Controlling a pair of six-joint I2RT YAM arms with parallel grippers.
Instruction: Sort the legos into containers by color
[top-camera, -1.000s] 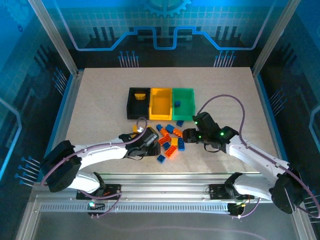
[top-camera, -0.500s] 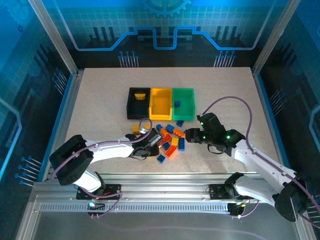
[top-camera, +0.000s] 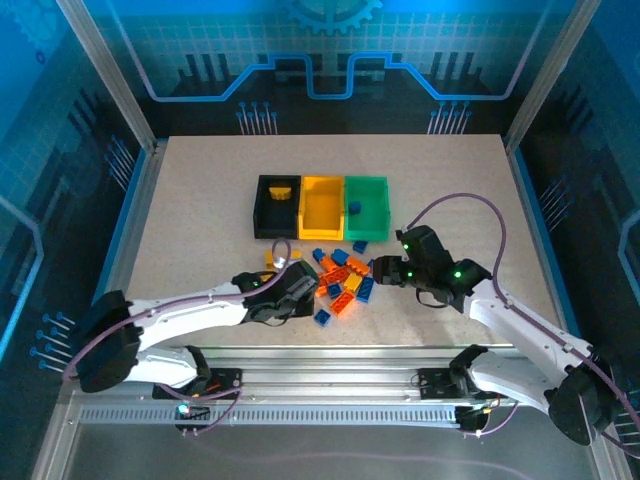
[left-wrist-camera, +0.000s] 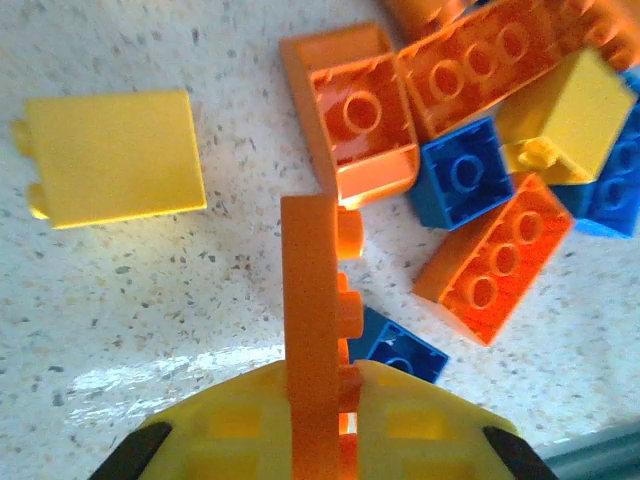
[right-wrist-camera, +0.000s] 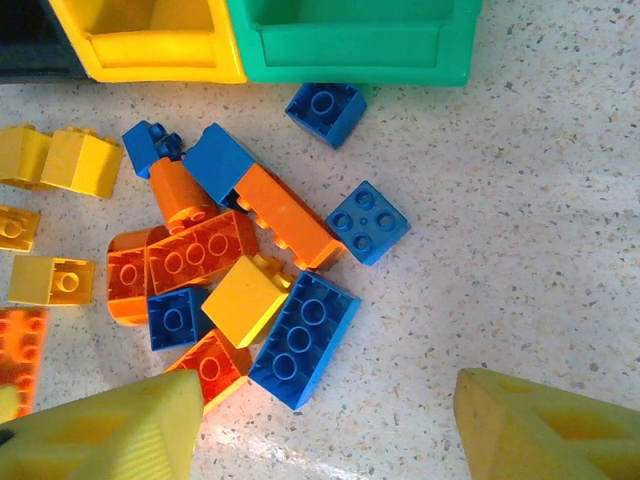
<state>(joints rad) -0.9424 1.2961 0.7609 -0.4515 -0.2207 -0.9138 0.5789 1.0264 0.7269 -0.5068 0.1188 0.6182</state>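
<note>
- Legos (top-camera: 340, 275) lie heaped on the table (top-camera: 200, 180), just in front of the containers (top-camera: 322, 236). Each looks light, rigid and slick, and we grip one across its studs and the flat face opposite.
- Left gripper (left-wrist-camera: 320, 410) is clenched on one orange brick (left-wrist-camera: 312, 290), held edge-on.
- Right gripper (right-wrist-camera: 320, 430) hangs spread and empty over the heap.
- Count: three bins, namely black bin (top-camera: 259, 208), yellow bin (top-camera: 322, 180) and green bin (top-camera: 367, 180). At least six blue bricks (right-wrist-camera: 300, 340) lie loose.

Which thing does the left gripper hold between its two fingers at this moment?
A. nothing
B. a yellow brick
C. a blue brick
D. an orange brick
D: in the left wrist view the left gripper is closed on a flat orange studded plastic brick, which stands edge-on between its jaws.
</note>
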